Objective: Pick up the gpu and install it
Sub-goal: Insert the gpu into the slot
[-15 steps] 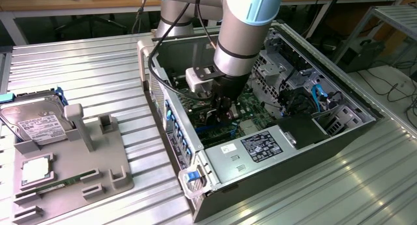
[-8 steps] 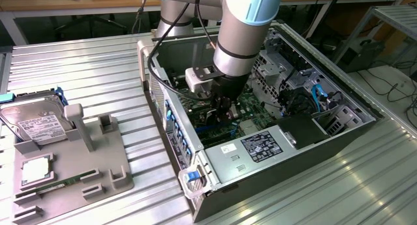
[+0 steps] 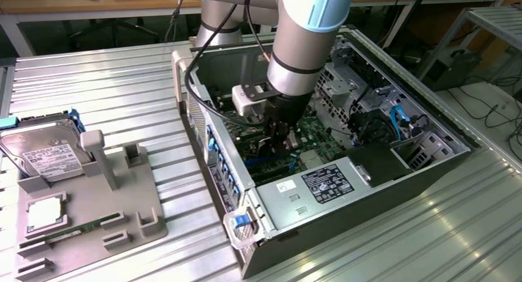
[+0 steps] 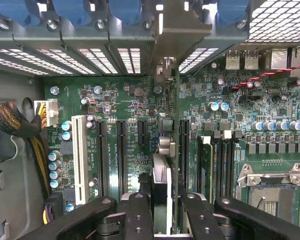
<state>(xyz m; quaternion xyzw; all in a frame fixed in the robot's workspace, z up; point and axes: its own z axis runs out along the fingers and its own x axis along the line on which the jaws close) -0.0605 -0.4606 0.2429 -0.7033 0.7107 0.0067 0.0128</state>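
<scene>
- We see the open computer case [image 3: 424,166] lying on the tabletop [image 3: 106,86], its motherboard [image 4: 120,100] exposed with empty black slots and one white slot.
- The end effector [image 4: 162,210] is down inside the case, its fingers [image 4: 137,215] closed on the gpu [image 4: 162,180], which stands edge-on just over the motherboard between two slots.
- The case's rear wall with its vented slot covers stands close ahead of the card.
- A grey tray [image 3: 90,208] on the exterior view's left holds a hard drive [image 3: 45,153], a RAM stick [image 3: 77,229] and a processor [image 3: 45,211], well apart from the case.
</scene>
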